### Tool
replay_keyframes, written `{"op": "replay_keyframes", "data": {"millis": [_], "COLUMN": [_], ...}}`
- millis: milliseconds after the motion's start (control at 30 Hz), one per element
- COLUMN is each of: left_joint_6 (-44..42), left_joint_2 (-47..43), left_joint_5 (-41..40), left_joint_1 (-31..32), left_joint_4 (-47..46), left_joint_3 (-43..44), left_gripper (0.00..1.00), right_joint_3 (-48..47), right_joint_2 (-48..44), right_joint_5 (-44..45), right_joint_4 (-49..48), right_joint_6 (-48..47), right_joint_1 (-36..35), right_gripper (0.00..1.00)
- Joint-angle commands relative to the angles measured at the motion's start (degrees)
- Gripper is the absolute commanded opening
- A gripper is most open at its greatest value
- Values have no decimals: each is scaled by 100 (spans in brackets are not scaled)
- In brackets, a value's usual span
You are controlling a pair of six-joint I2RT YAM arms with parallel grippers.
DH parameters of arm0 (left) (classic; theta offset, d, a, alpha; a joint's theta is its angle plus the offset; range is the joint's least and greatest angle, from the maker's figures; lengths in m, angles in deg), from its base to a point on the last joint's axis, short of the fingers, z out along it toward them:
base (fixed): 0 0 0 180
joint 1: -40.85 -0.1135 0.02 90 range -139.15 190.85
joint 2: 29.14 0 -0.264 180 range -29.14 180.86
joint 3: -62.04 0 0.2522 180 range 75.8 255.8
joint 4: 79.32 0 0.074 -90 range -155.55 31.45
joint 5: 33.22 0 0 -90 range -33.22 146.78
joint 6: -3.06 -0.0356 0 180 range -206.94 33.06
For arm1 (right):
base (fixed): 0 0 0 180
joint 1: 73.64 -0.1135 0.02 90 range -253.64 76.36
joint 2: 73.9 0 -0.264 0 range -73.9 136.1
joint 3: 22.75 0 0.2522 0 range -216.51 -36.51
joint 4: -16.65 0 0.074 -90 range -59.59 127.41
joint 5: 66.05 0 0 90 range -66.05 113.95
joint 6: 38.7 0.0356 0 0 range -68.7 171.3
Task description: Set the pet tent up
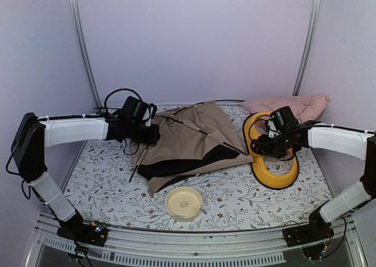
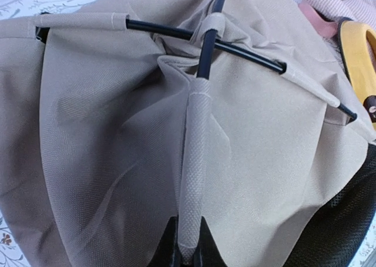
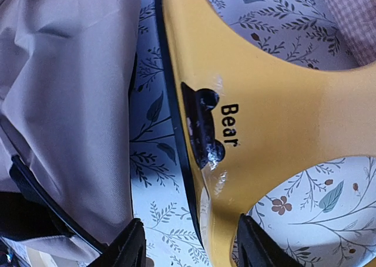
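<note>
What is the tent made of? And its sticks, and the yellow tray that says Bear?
The tent looks like woven cloth, matte tan: it folds and shows a fine weave. Its poles are thin, glossy black, plastic or metal, hard to tell. The yellow tray looks like hard, shiny plastic, with light glinting off it.

Tent [image 1: 188, 138]: 1
Black poles [image 2: 170, 33] on it: 2 seen, crossed
Yellow tray [image 1: 276, 181]: 1
Cream bowl [image 1: 183, 202]: 1
Checked cushion [image 1: 302, 105]: 1
Floral mat [image 1: 241, 203]: 1
Arms: 2, left arm [image 1: 73, 131] and right arm [image 1: 338, 141]

Table [image 1: 106, 182] with tent [image 1: 188, 139], tray [image 1: 275, 181], bowl [image 1: 184, 203], cushion [image 1: 301, 105]
</note>
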Motion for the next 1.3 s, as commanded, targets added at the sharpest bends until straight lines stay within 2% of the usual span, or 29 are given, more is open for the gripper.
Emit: {"op": "replay_keyframes", "data": {"millis": [0,133,400,567,700,867,1000,1167,1267], "left_joint_6": [96,140,179,43,-132,-370,-517,-595,-582], "left_joint_2": [-551,-933,-1510,-2018,-2414,-2972,-3344,-3417,-3378], "left_joint_5": [-331,-415,-458,-158,366,905,1079,1271,1211], "left_joint_1": [-103,-99,-91,-90,-82,18,75,111,116], "left_joint_4": [-474,-606,-688,-1004,-1457,-1939,-2152,-2219,-2266], "left_joint_3": [-17,-174,-686,-1197,-1699,-2180,-2421,-2509,-2489], "left_gripper": [0,0,0,0,0,0,0,0,0], "right_joint_3": [-143,-215,-718,-1186,-1892,-2952,-3357,-3758,-3906], "right_joint_2": [-345,-477,-318,-72,546,1514,2085,2472,2425], "right_joint_5": [-218,-312,-369,-400,-576,-1088,-1576,-1803,-1787], "right_joint_4": [21,-78,-354,-662,-1011,-1318,-1723,-2120,-2060], "right_joint_6": [-69,-107,-47,61,116,331,758,1313,1285], "right_joint_1": [19,12,-171,-172,-102,93,362,504,485], "right_gripper": [60,68,75,81,87,89,89,89,89]}}
